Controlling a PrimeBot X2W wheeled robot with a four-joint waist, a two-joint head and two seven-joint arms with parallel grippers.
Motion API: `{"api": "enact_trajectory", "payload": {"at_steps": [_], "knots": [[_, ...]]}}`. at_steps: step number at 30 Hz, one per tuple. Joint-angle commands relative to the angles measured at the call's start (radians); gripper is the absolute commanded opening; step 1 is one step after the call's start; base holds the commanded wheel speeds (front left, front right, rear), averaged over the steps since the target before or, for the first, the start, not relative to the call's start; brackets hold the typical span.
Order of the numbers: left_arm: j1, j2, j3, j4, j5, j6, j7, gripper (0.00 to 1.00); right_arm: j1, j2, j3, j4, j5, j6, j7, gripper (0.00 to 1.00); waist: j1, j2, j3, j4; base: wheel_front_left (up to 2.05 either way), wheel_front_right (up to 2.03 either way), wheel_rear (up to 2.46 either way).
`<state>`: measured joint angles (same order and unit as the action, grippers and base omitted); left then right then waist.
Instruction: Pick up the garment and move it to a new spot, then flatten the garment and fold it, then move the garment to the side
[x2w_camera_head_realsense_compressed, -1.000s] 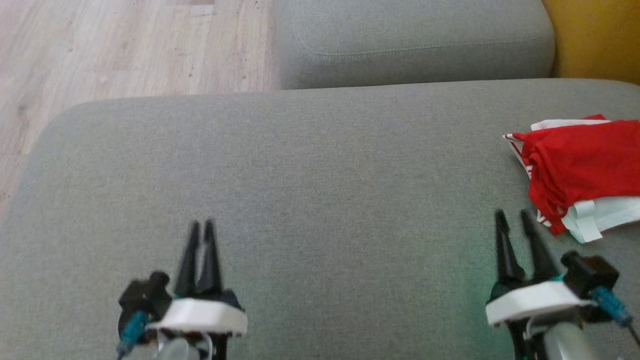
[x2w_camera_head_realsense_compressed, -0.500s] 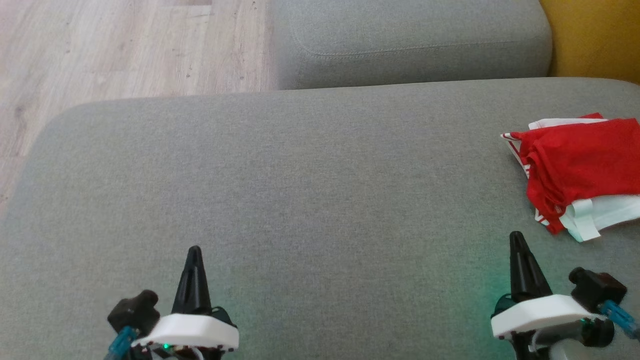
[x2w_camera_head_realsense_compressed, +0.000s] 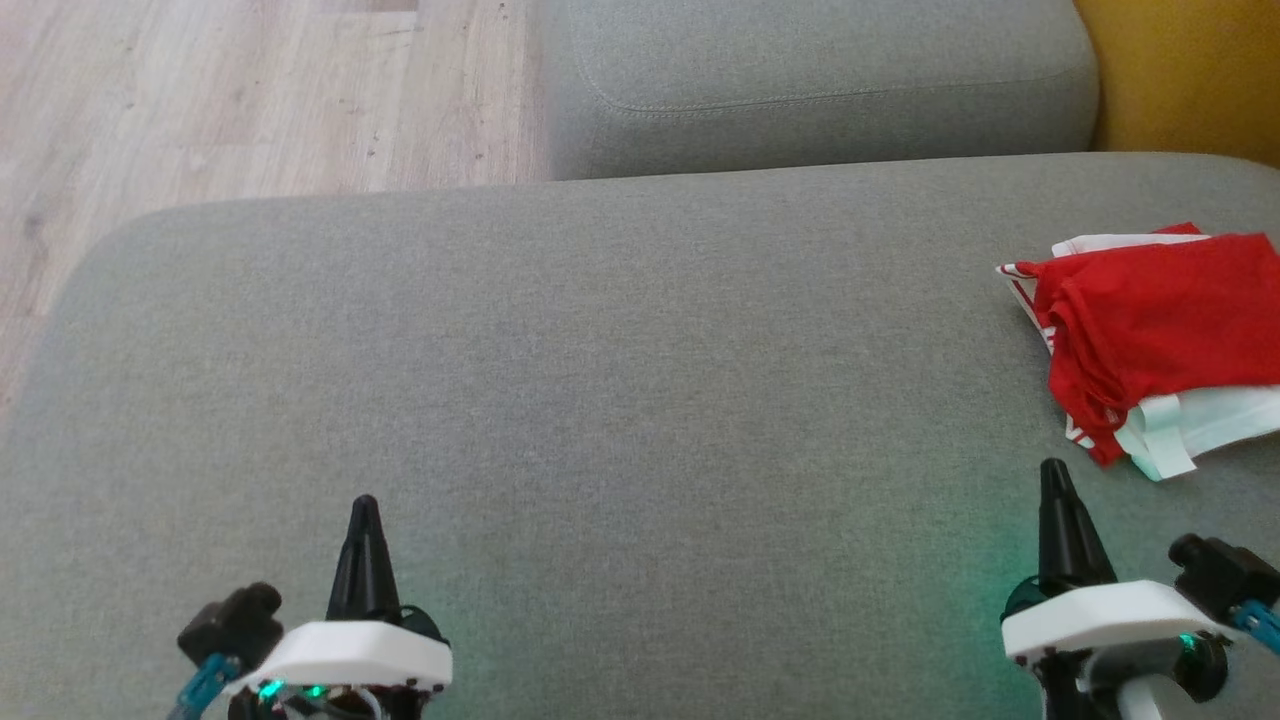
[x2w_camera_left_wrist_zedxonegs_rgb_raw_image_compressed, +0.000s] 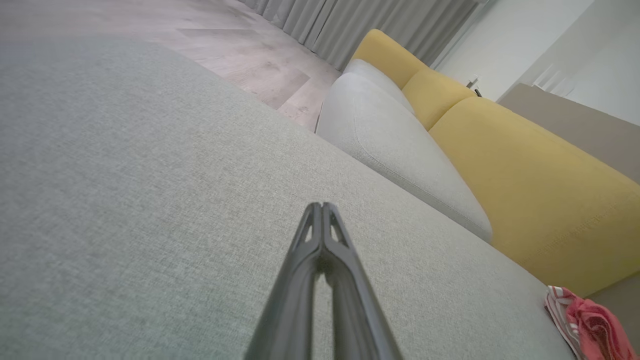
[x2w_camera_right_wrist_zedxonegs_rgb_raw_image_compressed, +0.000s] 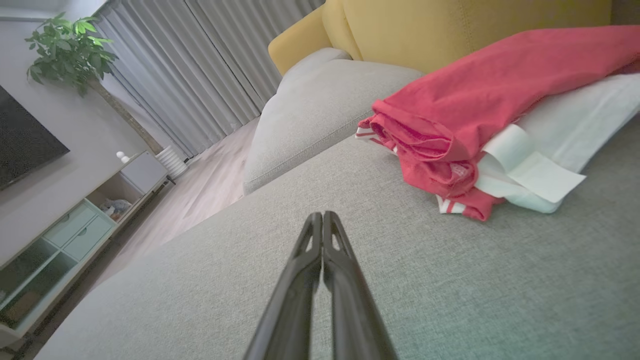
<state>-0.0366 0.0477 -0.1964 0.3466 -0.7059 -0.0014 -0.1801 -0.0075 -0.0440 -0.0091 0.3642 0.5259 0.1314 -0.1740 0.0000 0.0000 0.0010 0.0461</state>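
Moved: both pairs of fingers, parted a second earlier, had snapped together, and both arms had slid back toward the 6 o'clock edge of the head view.
Left gripper (x2w_camera_head_realsense_compressed: 365, 515): sat at 7 o'clock, fingers pressed into one dark point, nothing between them, over bare grey cushion (x2w_camera_head_realsense_compressed: 600, 380).
Right gripper (x2w_camera_head_realsense_compressed: 1056, 480): sat at 5 o'clock, pinched tight as well, and empty; the right wrist view showed its tips clear of any cloth.
Garment (x2w_camera_head_realsense_compressed: 1150, 325): lay at 3 o'clock on the cushion, a red and white bundle, layered and compact, partly cut off by the frame edge. It had not shifted on the seat; the small drift in the picture looked like the camera's.
Gap: garment sat at 1 o'clock from the right gripper, near but apart.
Reading: folded, parked at the side, hands let go and retreating. That looked like the final step done, or very nearly.
Watch: the loose white flap at the bundle's near corner could spoil the fold if brushed.
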Motion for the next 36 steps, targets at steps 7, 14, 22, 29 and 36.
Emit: {"api": "enact_trajectory", "payload": {"at_steps": [7, 14, 22, 29, 36], "knots": [[-0.052, 0.004, 0.039, -0.042, -0.081, -0.017, 0.025, 0.0, -0.051, -0.002, -0.01, -0.044, 0.099, 0.0, 0.028, 0.0, 0.0, 0.0, 0.0, -0.004, 0.0, 0.0, 0.0], [-0.053, 0.004, 0.059, -0.047, -0.146, -0.025, 0.045, 0.0, -0.054, -0.003, -0.018, -0.05, 0.176, 0.0, 0.048, 0.0, 0.0, 0.0, 0.0, -0.007, 0.0, 0.0, 0.0], [-0.055, 0.005, 0.082, -0.052, -0.22, -0.035, 0.068, 0.0, -0.059, -0.003, -0.026, -0.057, 0.263, 0.0, 0.071, 0.0, 0.0, 0.0, 0.0, -0.011, 0.0, 0.0, 0.0], [-0.056, 0.005, 0.103, -0.057, -0.285, -0.044, 0.089, 0.0, -0.063, -0.003, -0.033, -0.063, 0.34, 0.0, 0.091, 0.0, 0.0, 0.0, 0.001, -0.014, 0.0, 0.0, 0.0], [-0.058, 0.005, 0.121, -0.061, -0.34, -0.052, 0.106, 0.0, -0.066, -0.004, -0.04, -0.068, 0.406, 0.0, 0.109, 0.0, 0.0, 0.0, 0.001, -0.017, 0.0, 0.0, 0.0]]}}
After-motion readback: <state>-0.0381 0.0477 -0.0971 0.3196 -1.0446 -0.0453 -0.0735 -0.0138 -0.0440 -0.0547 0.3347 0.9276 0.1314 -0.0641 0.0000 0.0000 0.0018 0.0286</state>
